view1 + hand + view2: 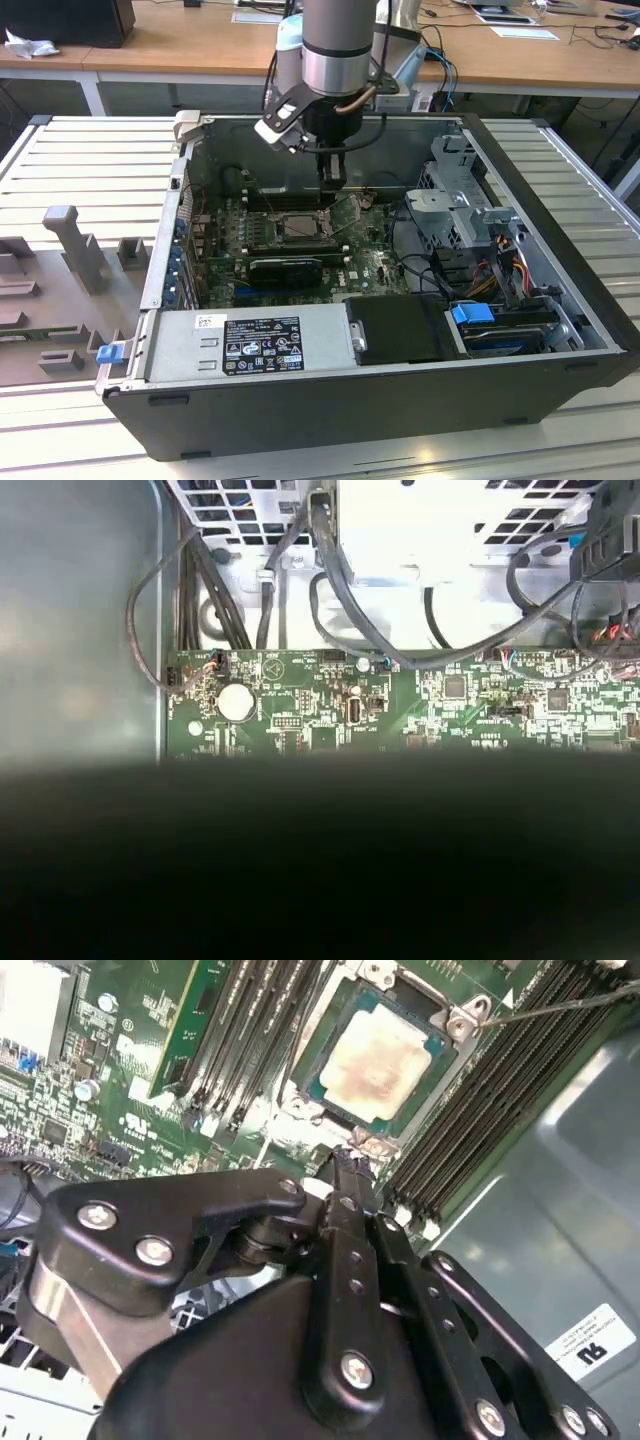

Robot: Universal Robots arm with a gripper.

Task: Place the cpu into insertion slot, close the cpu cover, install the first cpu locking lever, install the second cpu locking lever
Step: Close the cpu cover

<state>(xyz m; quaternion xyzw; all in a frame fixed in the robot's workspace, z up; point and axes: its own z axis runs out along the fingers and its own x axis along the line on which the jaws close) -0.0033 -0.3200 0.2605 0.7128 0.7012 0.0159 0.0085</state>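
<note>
Open computer case [330, 400] on the ribbed table [90, 150]. The cpu [375, 1060] lies flat in the insertion slot [300, 1070], pale top upward. The claw [349, 1162] hangs just beside the slot's rim, clenched, with nothing visible between its fingers.

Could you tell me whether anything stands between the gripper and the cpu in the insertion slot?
Nothing visible does. In the second wrist view the gripper hangs close by the rim of the insertion slot, and the cpu lies in it with its top bare.
</note>
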